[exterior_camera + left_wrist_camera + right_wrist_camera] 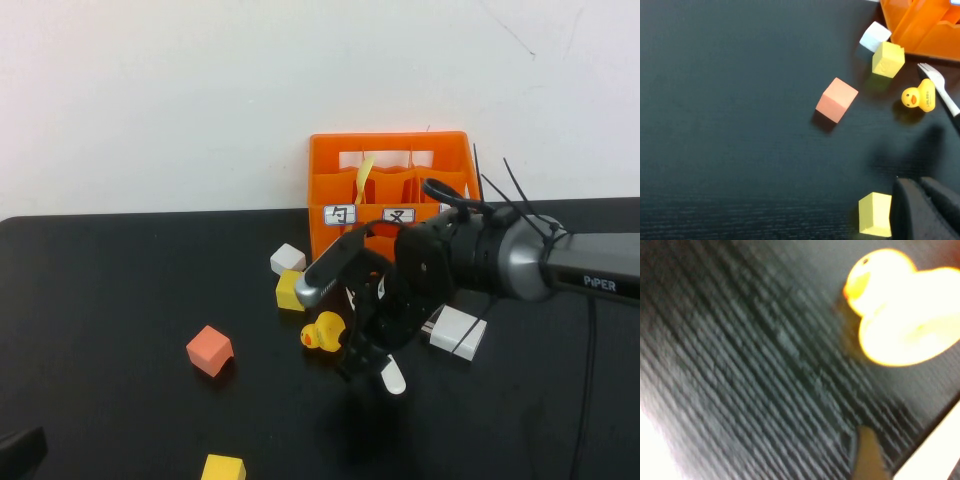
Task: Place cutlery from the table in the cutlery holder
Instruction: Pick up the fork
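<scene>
The orange cutlery holder (390,190) stands at the back of the black table (120,290), and a pale yellow spoon (364,175) stands in one of its compartments. The white fork (940,89) lies flat next to the yellow duck (322,332); its end (393,380) sticks out under my right gripper (368,345). The right gripper is low over the fork and open. One fingertip (867,455) shows beside the fork handle (935,455), with a small gap between them. My left gripper (927,200) is shut and empty, high over the table's front left (20,450).
Around the duck (919,96) are a yellow cube (291,290), a white cube (287,259) and a salmon cube (210,350). Another yellow cube (875,214) lies beside the left gripper. A white block (458,332) lies under the right arm.
</scene>
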